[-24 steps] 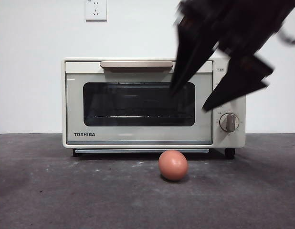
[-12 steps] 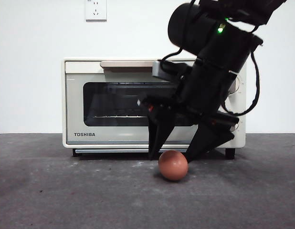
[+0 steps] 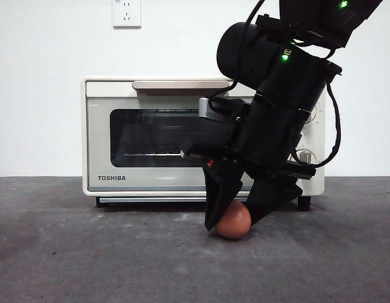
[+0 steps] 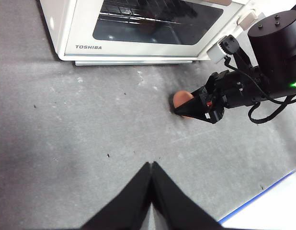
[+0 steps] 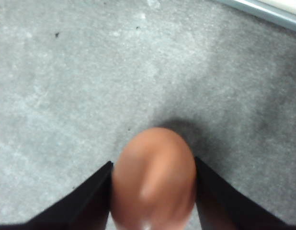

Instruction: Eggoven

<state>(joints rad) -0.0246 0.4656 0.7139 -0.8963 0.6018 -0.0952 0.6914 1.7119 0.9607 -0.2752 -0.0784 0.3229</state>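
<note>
Right wrist view puts the egg (image 5: 153, 177) squarely between the two black jaws of the right gripper (image 5: 153, 191), one jaw at each flank and both apparently touching the shell; whether they already bear on it with any force cannot be told. The egg's long axis runs along the jaws, pointing away from the wrist toward the oven's bottom edge, so the jaws bracket its narrower waist. In the front view the right gripper (image 3: 236, 218) reaches down from the upper right and straddles the egg (image 3: 234, 220), which rests on the grey table (image 3: 88, 252) just in front of the cream TOSHIBA toaster oven (image 3: 94, 139), near the right end of its closed door. The beige handle (image 3: 176, 84) sits untouched along the door's top. The left gripper (image 4: 152, 182), jaws pressed together, hangs well apart on the near side, so the right arm is by far the nearer one. Judged from this, the next move is a squeeze across the egg's short axis, then a lift.
</note>
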